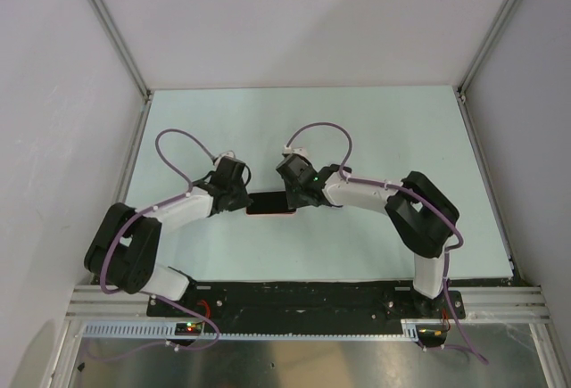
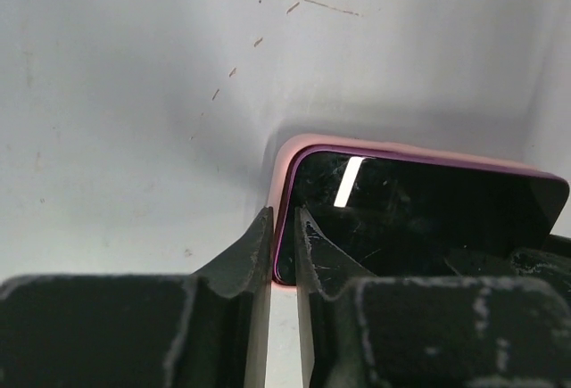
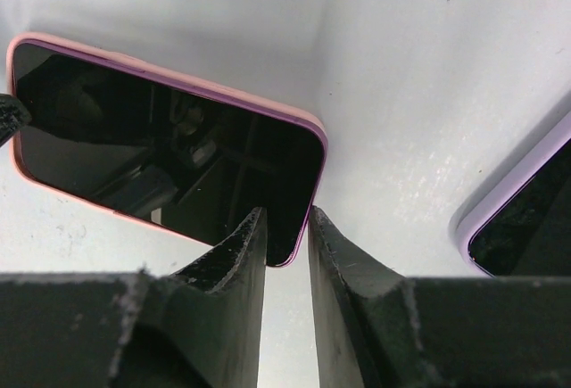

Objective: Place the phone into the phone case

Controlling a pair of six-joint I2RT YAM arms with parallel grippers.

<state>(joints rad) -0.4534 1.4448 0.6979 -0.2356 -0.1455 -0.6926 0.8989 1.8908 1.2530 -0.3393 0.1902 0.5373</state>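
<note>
The phone (image 1: 270, 202) lies flat in the middle of the table with its glossy dark face (image 3: 161, 156) up, sitting inside the salmon-pink phone case (image 3: 178, 78), whose rim frames it. My left gripper (image 1: 243, 199) is at the phone's left end. In the left wrist view its jaws (image 2: 284, 218) are nearly together across the case rim (image 2: 294, 150) and the phone's edge (image 2: 419, 218): one finger outside the rim, the other on the screen. My right gripper (image 1: 296, 201) is at the right end, its jaws (image 3: 287, 218) narrowly straddling the phone's near corner.
A second dark slab with a pale lilac rim (image 3: 526, 218) shows at the right edge of the right wrist view. White walls and aluminium posts (image 1: 116, 36) enclose the pale table (image 1: 357, 129). The arms' bases stand on the black rail (image 1: 303, 303) at the near edge.
</note>
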